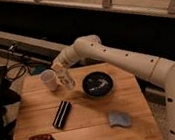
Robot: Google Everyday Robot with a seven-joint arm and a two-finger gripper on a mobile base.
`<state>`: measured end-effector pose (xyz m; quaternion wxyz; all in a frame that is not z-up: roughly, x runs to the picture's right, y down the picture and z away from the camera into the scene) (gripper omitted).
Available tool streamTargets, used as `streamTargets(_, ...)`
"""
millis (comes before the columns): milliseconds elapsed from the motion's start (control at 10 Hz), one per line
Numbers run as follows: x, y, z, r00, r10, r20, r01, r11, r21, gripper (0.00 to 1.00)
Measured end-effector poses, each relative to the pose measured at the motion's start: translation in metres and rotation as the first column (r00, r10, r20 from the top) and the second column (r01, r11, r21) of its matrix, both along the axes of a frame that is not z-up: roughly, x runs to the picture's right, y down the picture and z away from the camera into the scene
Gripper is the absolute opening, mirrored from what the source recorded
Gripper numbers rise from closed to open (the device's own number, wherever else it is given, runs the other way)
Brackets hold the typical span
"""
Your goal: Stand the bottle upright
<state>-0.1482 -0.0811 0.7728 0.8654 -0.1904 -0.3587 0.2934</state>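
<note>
The small clear bottle is held tilted above the wooden table, just right of the white cup. My gripper is at the bottle's top, at the end of the white arm that reaches in from the right. The bottle's cap is hidden by the gripper. The flat black bar lies nearer the front, left of centre.
A black bowl sits right of the bottle. A blue cloth-like object lies at the front right. A reddish-brown item lies at the front left. Dark equipment and cables stand left of the table.
</note>
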Motion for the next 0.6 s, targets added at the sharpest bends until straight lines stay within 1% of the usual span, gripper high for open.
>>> streamTargets(100,0.000,0.000,0.000,1.000,0.003,-0.001,-0.003,1.0000,0.002,0.00)
streamTargets(200,-0.001,0.001,0.001,1.000,0.016,0.000,-0.016,0.9998,0.013,0.00)
streamTargets(400,0.005,0.007,0.011,0.998,0.065,0.012,-0.066,0.9967,0.047,0.00)
streamTargets(600,0.001,0.011,0.015,0.996,0.087,0.033,-0.090,0.9929,0.078,0.00)
